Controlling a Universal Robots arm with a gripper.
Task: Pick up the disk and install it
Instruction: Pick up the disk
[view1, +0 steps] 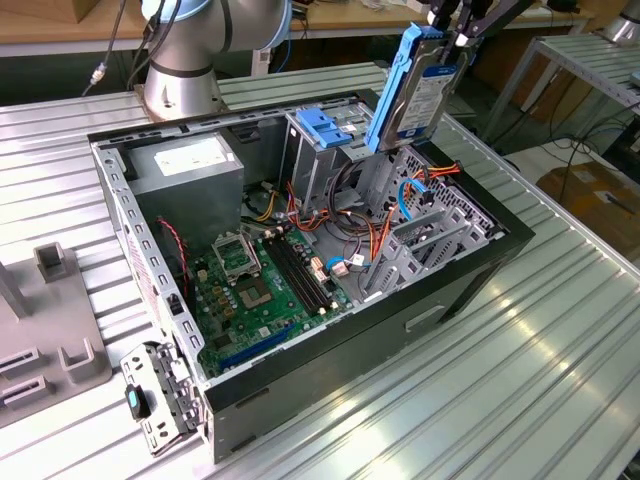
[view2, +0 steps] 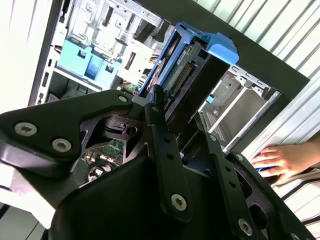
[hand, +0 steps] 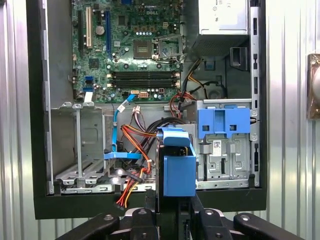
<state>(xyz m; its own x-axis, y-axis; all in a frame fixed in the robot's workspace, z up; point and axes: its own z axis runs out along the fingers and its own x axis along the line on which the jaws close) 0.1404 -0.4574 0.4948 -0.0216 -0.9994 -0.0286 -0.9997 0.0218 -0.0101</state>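
The disk (view1: 425, 85) hangs upright above the open computer case (view1: 480, 262), a silver drive with a white label and a blue plastic frame. My gripper (view1: 450, 30) is shut on its upper end, near the exterior view's top right. In the second wrist view the black fingers (view2: 162, 145) clamp the disk (view2: 192, 80) edge-on. In the first wrist view the disk (hand: 177, 162) hangs over the drive bay area, between the empty metal bay (hand: 85, 150) and the cage with the blue latch (hand: 223, 122).
Inside the case lie the motherboard (view1: 255, 285), a grey power supply (view1: 190, 170) and loose orange, red and blue cables (view1: 360, 245). The arm's base (view1: 185, 70) stands behind the case. A person's hand (view2: 282, 160) rests beside the case. Grey fixtures (view1: 50, 330) sit at the exterior view's left.
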